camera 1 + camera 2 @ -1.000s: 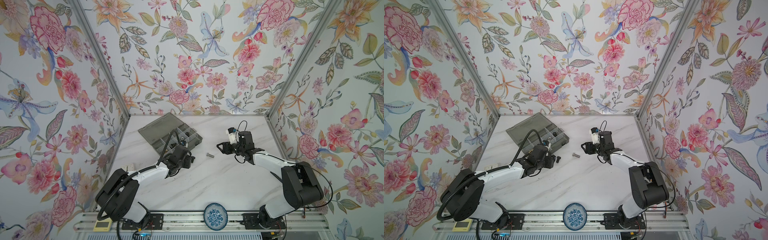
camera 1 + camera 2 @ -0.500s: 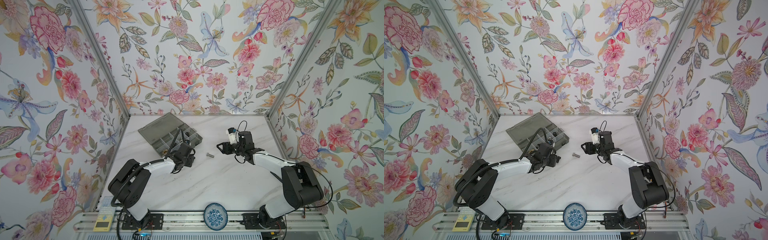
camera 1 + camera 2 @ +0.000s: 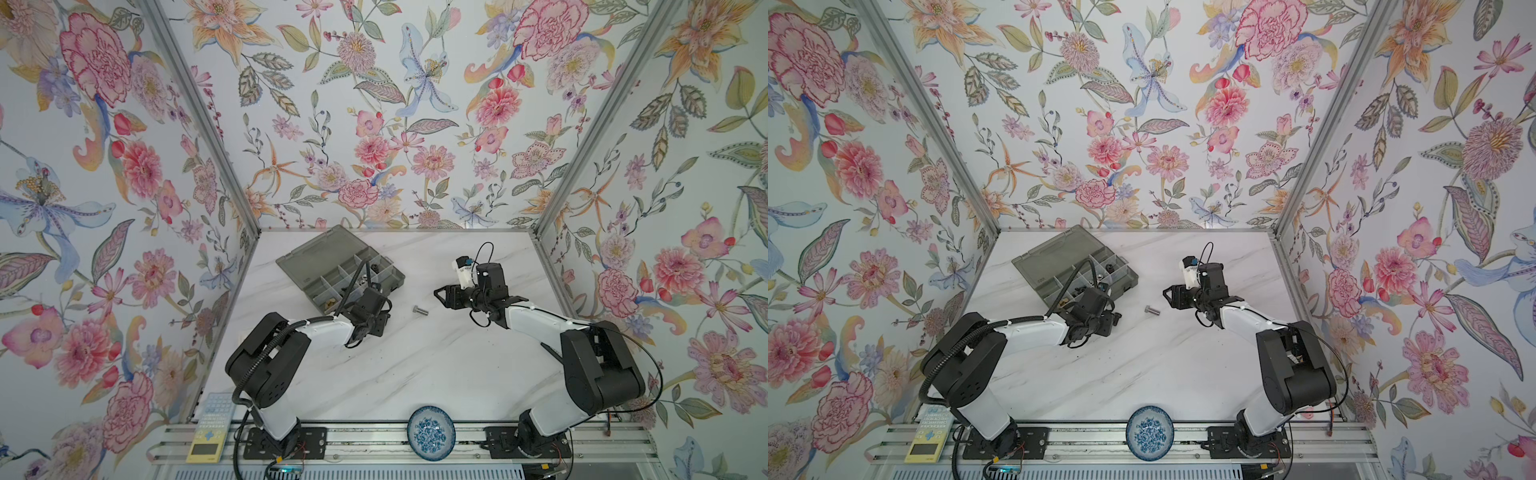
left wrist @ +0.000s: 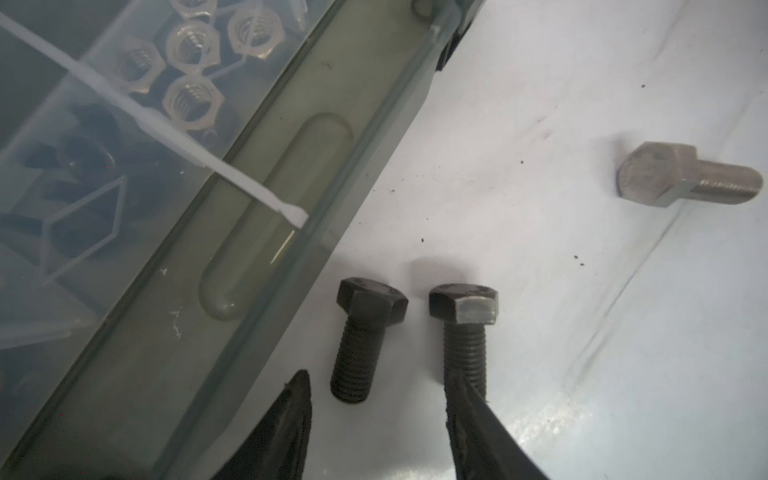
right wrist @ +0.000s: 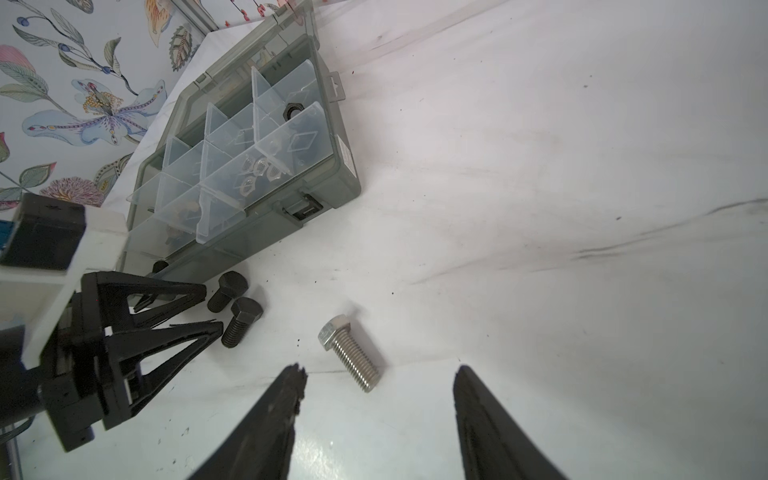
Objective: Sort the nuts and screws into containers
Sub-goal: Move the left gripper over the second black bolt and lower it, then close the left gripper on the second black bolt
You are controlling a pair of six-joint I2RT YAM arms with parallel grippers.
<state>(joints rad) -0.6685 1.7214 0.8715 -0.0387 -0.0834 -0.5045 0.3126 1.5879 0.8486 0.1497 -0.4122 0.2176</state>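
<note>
Two black screws (image 4: 365, 336) (image 4: 463, 328) lie side by side on the marble next to the grey organizer box (image 4: 266, 232). My left gripper (image 4: 380, 399) is open; one screw's threaded end lies between its tips and the other sits against one finger (image 4: 469, 415). A silver screw (image 3: 419, 310) (image 5: 349, 357) lies alone mid-table, just ahead of my open right gripper (image 5: 380, 374) (image 3: 440, 296), apart from it. Several hex nuts (image 4: 191, 45) rest in the containers (image 5: 249, 153). In both top views the left gripper (image 3: 384, 322) (image 3: 1115, 322) is low at the box's near edge.
The organizer (image 3: 340, 270) (image 3: 1075, 266) stands open at the back left, its lid lying flat. A blue-and-white dish (image 3: 431, 432) sits at the front rail, with a yellow handheld device (image 3: 208, 428) at the front left. Flowered walls enclose three sides.
The left arm's elbow has swung inward toward the middle while its gripper stayed by the box's near edge. The right arm and the silver screw have not moved.
</note>
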